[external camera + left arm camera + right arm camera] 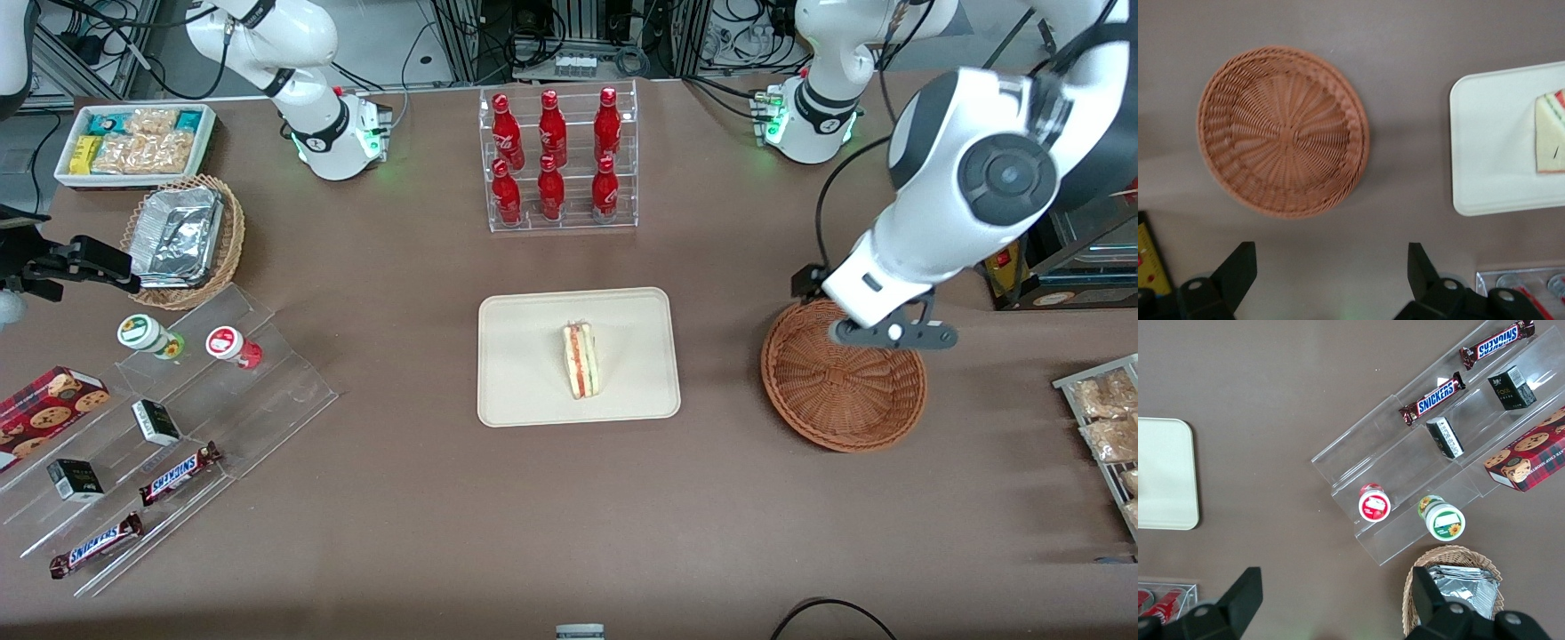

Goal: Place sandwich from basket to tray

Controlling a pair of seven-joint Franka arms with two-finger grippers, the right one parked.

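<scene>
The sandwich lies on the cream tray at the middle of the table, its red, orange and green filling edge facing up. In the left wrist view the sandwich shows only partly, on the tray. The reddish-brown woven basket stands beside the tray toward the working arm's end, and the basket holds nothing. My left gripper hangs above the basket's rim farthest from the front camera. The gripper is open, with only bare table between its fingers.
A clear rack of red bottles stands farther from the front camera than the tray. Acrylic steps with snacks, a tan foil-lined basket and a white bin sit toward the parked arm's end. A wire rack of packets lies near the basket.
</scene>
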